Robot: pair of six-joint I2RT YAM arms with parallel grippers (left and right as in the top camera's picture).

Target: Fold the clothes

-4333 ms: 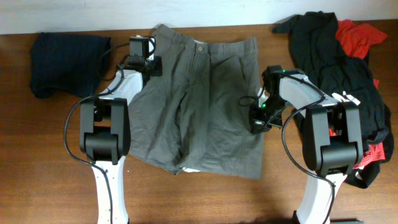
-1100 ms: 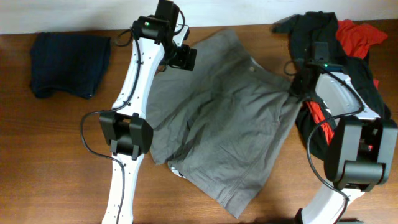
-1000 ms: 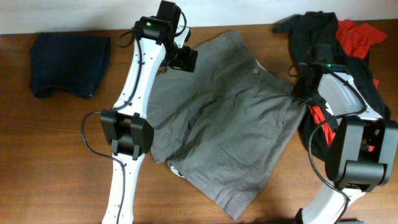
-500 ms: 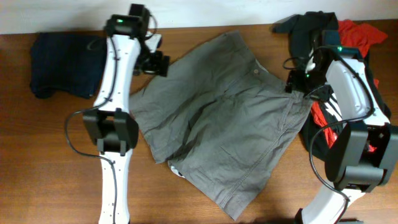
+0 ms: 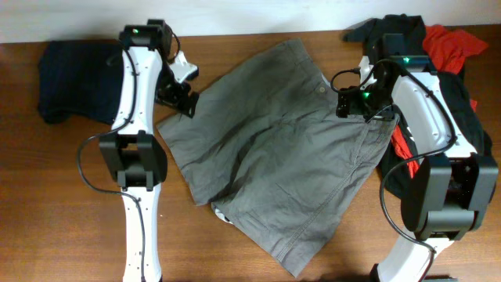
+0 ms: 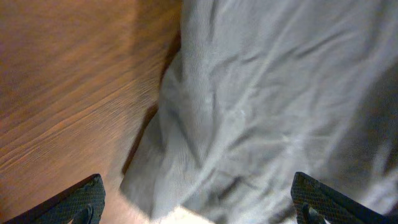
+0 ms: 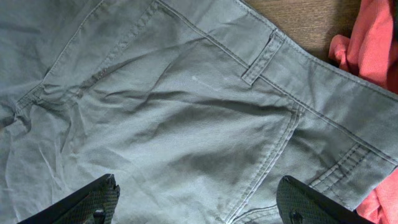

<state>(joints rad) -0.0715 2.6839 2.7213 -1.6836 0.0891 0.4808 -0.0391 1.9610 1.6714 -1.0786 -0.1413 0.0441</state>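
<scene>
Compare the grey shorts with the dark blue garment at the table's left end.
Colour: the grey shorts are mid grey, the dark blue garment almost black.
Pose: the grey shorts lie spread open, askew and wrinkled; the dark blue garment sits as a compact, squarish bundle.
Footprint: the grey shorts cover far more surface than the dark blue garment.
Both rest on the wooden table.

- A brown wooden table (image 5: 55,204) is seen spanning the whole overhead view.
- Grey shorts (image 5: 282,157) are spread flat and skewed across its middle, lightly wrinkled.
- A dark blue garment (image 5: 74,78) is laid in a folded bundle at the far left.
- A heap of black and red clothes (image 5: 438,70) is piled at the right edge, just beside the shorts.
</scene>
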